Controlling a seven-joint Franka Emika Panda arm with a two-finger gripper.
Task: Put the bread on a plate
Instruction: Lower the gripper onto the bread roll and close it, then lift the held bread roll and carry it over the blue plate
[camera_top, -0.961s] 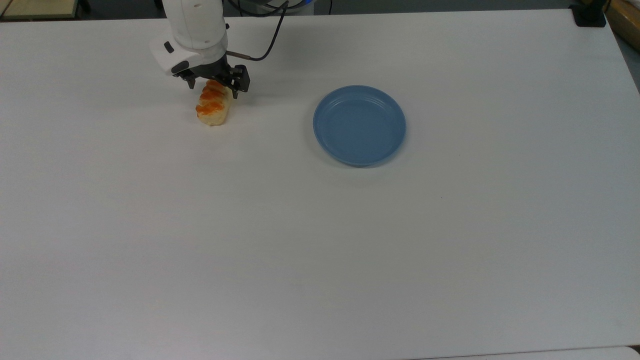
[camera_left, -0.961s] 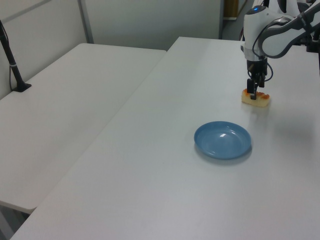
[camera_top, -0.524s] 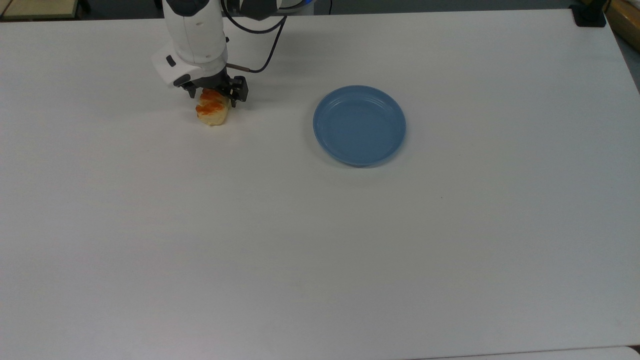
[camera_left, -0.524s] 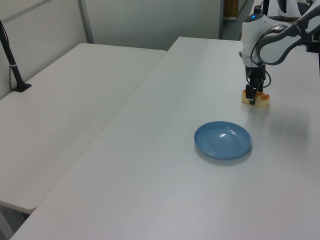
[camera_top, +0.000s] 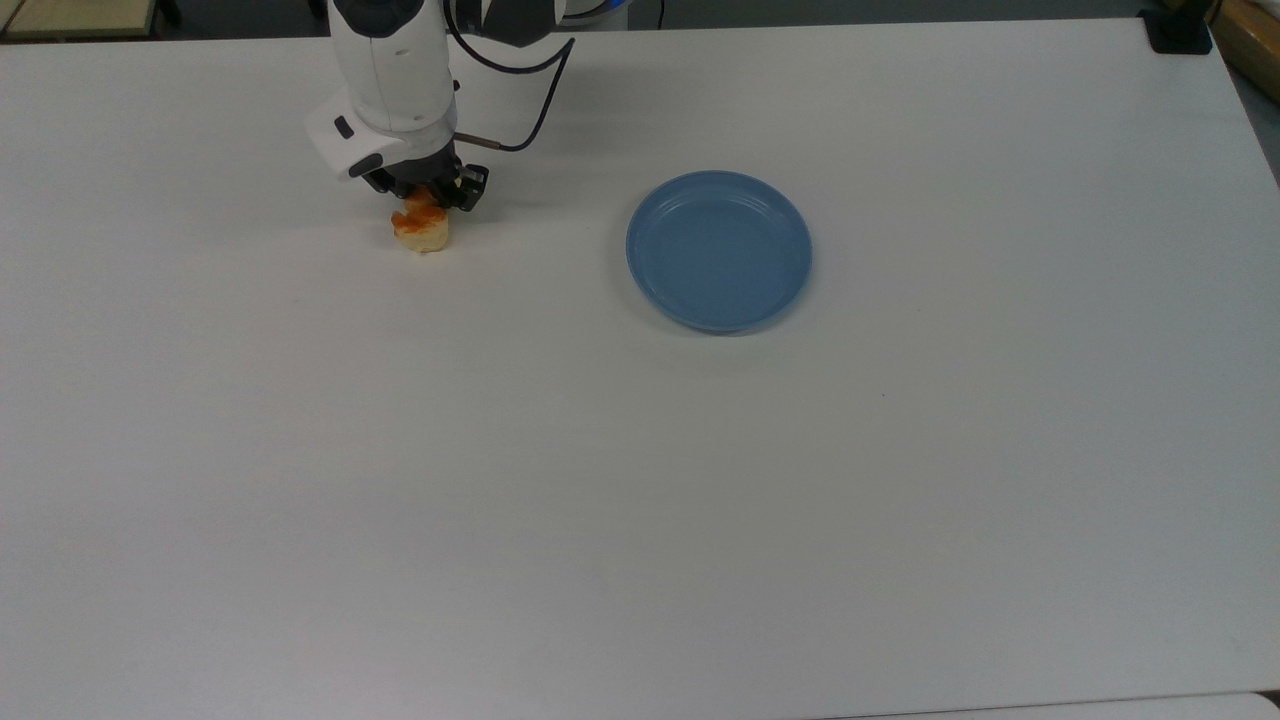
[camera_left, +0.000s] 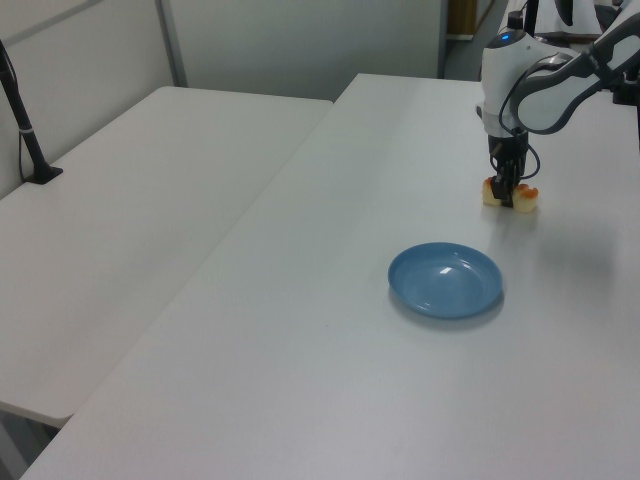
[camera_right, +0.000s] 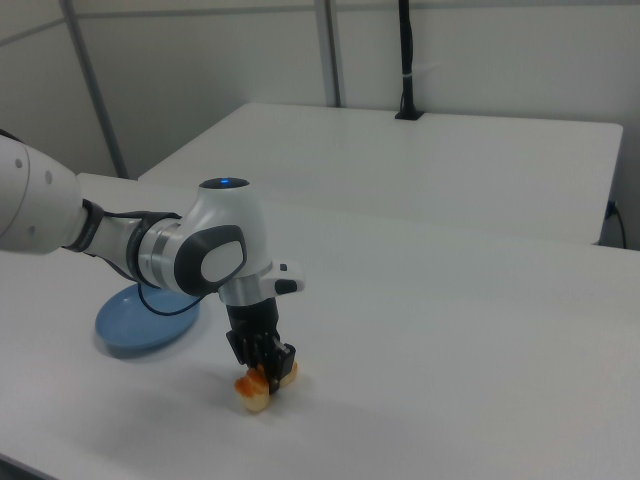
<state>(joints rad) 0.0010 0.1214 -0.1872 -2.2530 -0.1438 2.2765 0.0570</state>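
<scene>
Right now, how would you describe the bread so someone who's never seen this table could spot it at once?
On the big white table, find the white robot arm; the bread lies on the table under its gripper, to the top view's left of the blue plate. It is small and pale yellow with an orange-brown top.

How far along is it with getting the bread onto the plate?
Done: the gripper has come down over the bread, fingers around it. In hand: the grasp, with the bread on the table. Left: lifting, carrying to the bare blue plate, releasing.

Bread (camera_top: 422, 232) on table (camera_top: 600, 480), under hand (camera_top: 428, 196); plate (camera_top: 718, 250) well to top view's right.
</scene>
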